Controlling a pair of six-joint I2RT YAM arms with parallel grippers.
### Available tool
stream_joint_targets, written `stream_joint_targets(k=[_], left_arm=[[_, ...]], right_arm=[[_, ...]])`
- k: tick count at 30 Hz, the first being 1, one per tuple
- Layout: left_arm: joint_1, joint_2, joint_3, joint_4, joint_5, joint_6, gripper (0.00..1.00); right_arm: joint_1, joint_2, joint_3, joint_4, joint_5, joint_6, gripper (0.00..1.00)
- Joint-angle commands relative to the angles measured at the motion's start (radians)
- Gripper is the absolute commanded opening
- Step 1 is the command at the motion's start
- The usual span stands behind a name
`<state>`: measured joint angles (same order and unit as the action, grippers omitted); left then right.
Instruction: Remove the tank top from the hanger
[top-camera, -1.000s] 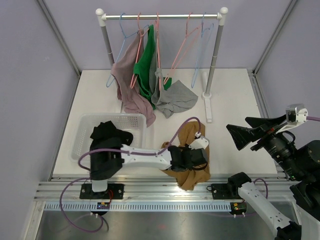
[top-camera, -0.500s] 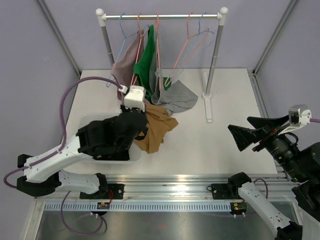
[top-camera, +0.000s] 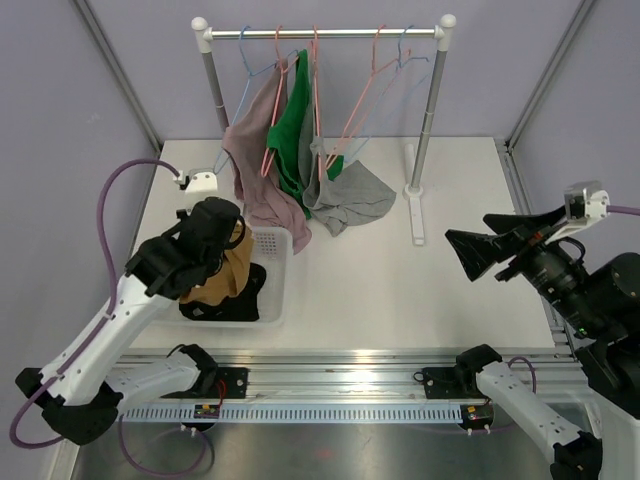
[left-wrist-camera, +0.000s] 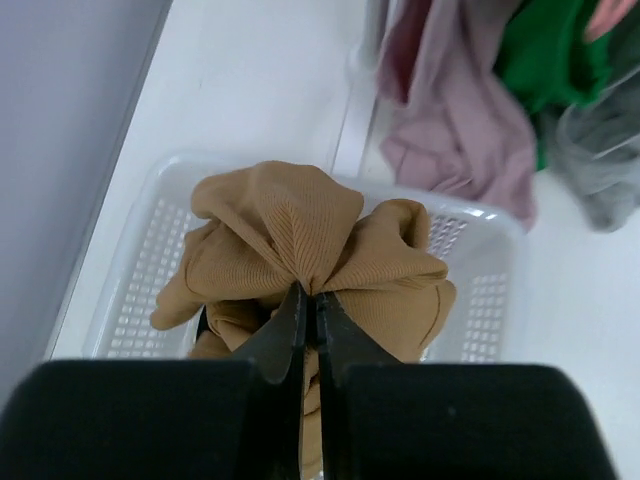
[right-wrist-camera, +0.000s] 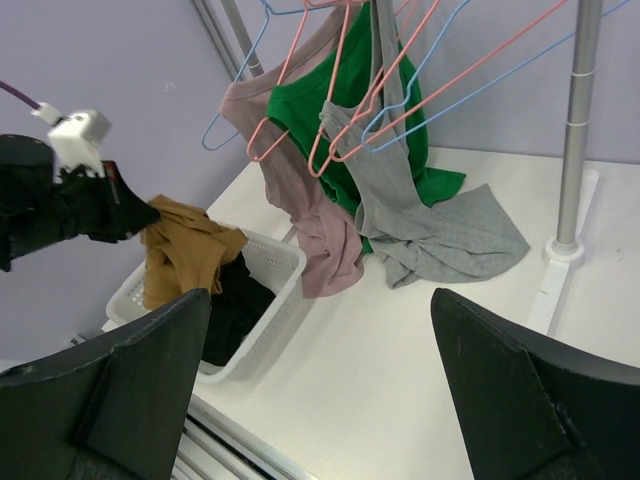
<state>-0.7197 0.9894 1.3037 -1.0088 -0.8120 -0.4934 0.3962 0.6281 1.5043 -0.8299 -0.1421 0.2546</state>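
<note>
Left gripper: jaws were pressed together on a pinch of cloth, with no gap visible between the tips.
Tan tank top: it hung from that pinch, directly under and ahead of the fingertips, clear of any hanger.
Reason for hold: judged to be a carry grip. A single pinch let the garment drape into one bunch that would fall straight when released.
Appearance of tank top: ribbed knit of mustard-tan colour, with folds radiating from the grip point. Straps could not be told apart.
Basket: the white perforated tub lay beneath the left gripper. The bunch hung within its rim, judged to be the drop point.
Black garment: it lay in the basket, below the hanging cloth. Contact between the two could not be told.
Rack rail: it stood well beyond the left gripper, towards its right.
Mauve garment, green garment, grey garment: all three were on hangers, their lower ends trailing onto the table.
Empty hangers: pink and blue ones hung bare towards the rail's right end.
Right gripper: fingers were spread wide and held nothing. It stood well apart from the rack and faced it, judged to be idle.
</note>
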Motion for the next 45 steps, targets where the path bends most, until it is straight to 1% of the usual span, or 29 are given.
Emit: stream_joint_targets(k=[1,2,5,6,7,8,9,11,12,13,14,15,16,17,18,20,21,22,23,24,26,27,29,30,32,34,37,40,45], left_arm=[[0.091,0.014,-0.090,0.049,0.128,0.012,0.03],[0.104,0.014,-0.119,0.053,0.140,0.006,0.19],[0.103,-0.009,-0.144,0.068,0.197,0.007,0.52],[0.105,-0.036,-0.150,0.076,0.221,0.009,0.93],[0.103,-0.055,-0.149,0.078,0.232,0.021,0.99],[0.103,-0.070,-0.144,0.081,0.244,0.029,0.99],[0.103,-0.116,-0.135,0.082,0.267,0.038,0.99],[0.103,-0.171,-0.130,0.090,0.274,0.055,0.99],[0.103,-0.231,-0.135,0.102,0.281,0.068,0.99],[0.103,-0.270,-0.142,0.110,0.287,0.078,0.99],[0.103,-0.305,-0.155,0.143,0.301,0.091,0.99],[0.103,-0.339,-0.173,0.166,0.342,0.111,0.99],[0.103,-0.413,-0.213,0.188,0.362,0.148,0.99],[0.103,-0.446,-0.239,0.212,0.378,0.163,0.99],[0.103,-0.484,-0.260,0.249,0.388,0.173,0.99],[0.103,-0.568,-0.309,0.280,0.379,0.182,0.99],[0.103,-0.593,-0.322,0.288,0.352,0.176,0.99],[0.103,-0.612,-0.339,0.295,0.337,0.168,0.99],[0.103,-0.645,-0.360,0.305,0.306,0.162,0.99],[0.105,-0.653,-0.368,0.305,0.297,0.151,0.99],[0.105,-0.655,-0.371,0.293,0.283,0.148,0.99],[0.105,-0.649,-0.371,0.286,0.280,0.144,0.99],[0.105,-0.634,-0.370,0.276,0.283,0.145,0.99],[0.105,-0.614,-0.369,0.271,0.284,0.144,0.99],[0.105,-0.594,-0.368,0.263,0.301,0.141,0.99],[0.106,-0.571,-0.369,0.263,0.318,0.142,0.99],[0.106,-0.551,-0.369,0.260,0.329,0.142,0.99],[0.106,-0.549,-0.371,0.260,0.339,0.142,0.99],[0.108,-0.546,-0.376,0.263,0.358,0.144,0.99]], right_arm=[[-0.003,0.076,0.013,0.084,-0.074,0.021,0.99],[-0.003,0.090,0.011,0.101,-0.082,0.032,1.00],[-0.002,0.157,0.005,0.141,-0.103,0.061,0.99],[-0.002,0.212,0.017,0.147,-0.123,0.069,0.99],[-0.002,0.244,0.028,0.155,-0.148,0.074,1.00],[-0.002,0.281,0.042,0.156,-0.189,0.080,0.99],[-0.002,0.359,0.083,0.158,-0.264,0.087,1.00],[0.000,0.428,0.114,0.201,-0.310,0.150,1.00],[0.004,0.480,0.123,0.236,-0.342,0.167,0.99],[0.013,0.508,0.135,0.285,-0.338,0.181,1.00],[0.036,0.539,0.152,0.294,-0.327,0.189,1.00],[0.047,0.609,0.206,0.298,-0.301,0.184,1.00],[0.058,0.646,0.238,0.288,-0.281,0.176,1.00],[0.084,0.686,0.272,0.282,-0.249,0.161,1.00],[0.096,0.758,0.339,0.272,-0.182,0.149,0.99],[0.125,0.830,0.407,0.253,-0.113,0.120,1.00],[0.133,0.902,0.474,0.249,-0.061,0.111,0.97],[0.136,0.939,0.509,0.235,-0.033,0.091,0.94],[0.141,0.976,0.584,0.224,0.002,0.081,0.91],[0.150,1.048,0.621,0.215,0.057,0.066,0.85],[0.153,1.122,0.704,0.175,0.111,0.040,0.76],[0.153,1.192,0.788,0.161,0.136,0.032,0.67],[0.155,1.261,0.874,0.120,0.136,0.011,0.62],[0.158,1.326,0.963,0.086,0.136,0.005,0.62],[0.159,1.410,1.083,0.058,0.136,-0.002,0.62],[0.164,1.447,1.129,0.040,0.133,0.000,0.62],[0.174,1.464,1.117,0.075,0.162,-0.011,0.60],[0.194,1.478,1.082,0.115,0.213,-0.040,0.55],[0.211,1.556,1.159,0.094,0.283,-0.077,0.50]])
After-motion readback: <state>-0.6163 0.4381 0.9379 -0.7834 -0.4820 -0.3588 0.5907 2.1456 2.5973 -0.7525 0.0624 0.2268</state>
